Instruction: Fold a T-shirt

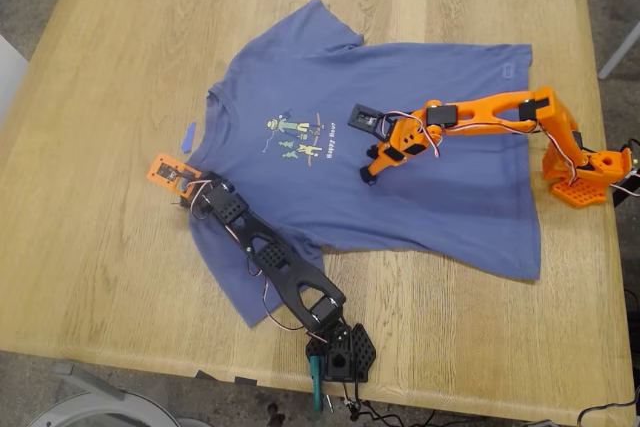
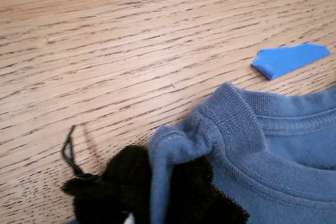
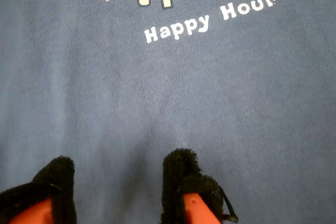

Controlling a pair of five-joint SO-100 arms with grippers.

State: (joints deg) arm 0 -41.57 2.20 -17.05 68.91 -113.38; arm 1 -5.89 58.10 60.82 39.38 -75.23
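Here, at the near edge of the wooden table (image 1: 90, 277), low in the exterior view, stands the black arm's base; the arm runs up and leftward across the lower sleeve of the T-shirt (image 1: 420, 197) to my first gripper (image 1: 192, 190), at the collar on the shirt's left side in that view. The first wrist view fills in what the exterior view is too small to tell: the black padded jaws of my first gripper (image 2: 157, 192) are closed on a bunched fold of the T-shirt (image 2: 273, 156) right beside the ribbed collar, with the cloth pinched up between them.

Just beyond the collar lies a small blue scrap (image 2: 289, 59) on bare wood, apart from the shirt; the exterior view shows it as a tiny sliver (image 1: 187, 135) left of the neckline.

Farther in, the T-shirt lies spread flat across the middle of the table, collar to the exterior view's left and hem to its right. The cartoon print (image 1: 298, 137) sits near the frame's centre. My second gripper (image 1: 372, 175), on the orange arm reaching in from the right edge, is over the chest just right of the print. Only the second wrist view shows its state: my second gripper (image 3: 118, 182) has its fuzzy black pads (image 3: 181, 174) spread apart over smooth cloth, holding nothing, and the words "Happy Hour" (image 3: 210, 22) are readable in the upper part of that frame.
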